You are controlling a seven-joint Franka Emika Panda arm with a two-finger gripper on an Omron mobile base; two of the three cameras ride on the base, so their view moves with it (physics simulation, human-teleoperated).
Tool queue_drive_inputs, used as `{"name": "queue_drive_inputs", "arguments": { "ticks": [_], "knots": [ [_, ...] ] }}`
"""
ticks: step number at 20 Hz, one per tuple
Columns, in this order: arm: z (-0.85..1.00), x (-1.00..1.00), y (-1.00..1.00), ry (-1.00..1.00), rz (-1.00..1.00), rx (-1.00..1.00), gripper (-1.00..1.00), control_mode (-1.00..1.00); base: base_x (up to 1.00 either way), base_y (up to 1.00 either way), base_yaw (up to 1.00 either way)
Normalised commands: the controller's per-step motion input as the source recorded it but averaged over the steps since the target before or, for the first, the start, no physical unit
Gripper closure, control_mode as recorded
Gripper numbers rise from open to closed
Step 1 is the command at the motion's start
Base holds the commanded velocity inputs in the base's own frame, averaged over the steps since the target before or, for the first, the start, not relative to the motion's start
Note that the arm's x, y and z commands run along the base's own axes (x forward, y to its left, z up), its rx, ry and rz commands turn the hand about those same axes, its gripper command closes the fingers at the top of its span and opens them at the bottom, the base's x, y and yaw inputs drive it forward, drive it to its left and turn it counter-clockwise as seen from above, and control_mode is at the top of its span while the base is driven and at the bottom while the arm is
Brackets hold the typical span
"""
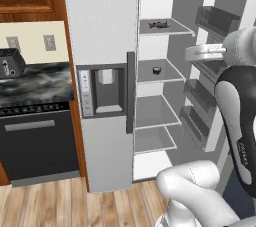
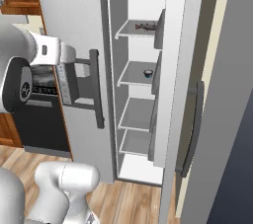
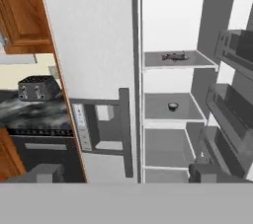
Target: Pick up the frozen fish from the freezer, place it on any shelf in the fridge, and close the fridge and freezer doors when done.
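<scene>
I count one frozen fish (image 3: 174,56), lying on the top shelf (image 3: 197,61) inside the open compartment to the right of the closed grey door (image 3: 89,40). Below that shelf I count three more shelves, four in all. One small dark bowl (image 3: 172,105) sits on the second shelf down. The open door (image 3: 237,94), right of the shelves, carries four door bins that I can make out. The closed grey door has one dark vertical handle (image 3: 125,131) and one dispenser recess (image 3: 101,127). Left of that door there is one black toaster (image 3: 38,88), one dark dishwasher (image 1: 37,143), and two wall outlets (image 1: 49,42).
</scene>
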Motion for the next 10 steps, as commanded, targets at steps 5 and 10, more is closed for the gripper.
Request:
{"name": "queue_drive_inputs", "arguments": {
  "ticks": [5,10],
  "knots": [
    [-0.56,-0.81,-0.94,0.14,-0.17,0.0,-1.0,-1.0,0.0,0.0,0.0],
    [-0.36,-0.18,-1.0,0.0,-0.17,0.0,-1.0,-1.0,0.0,0.0,0.0]
  ]
}}
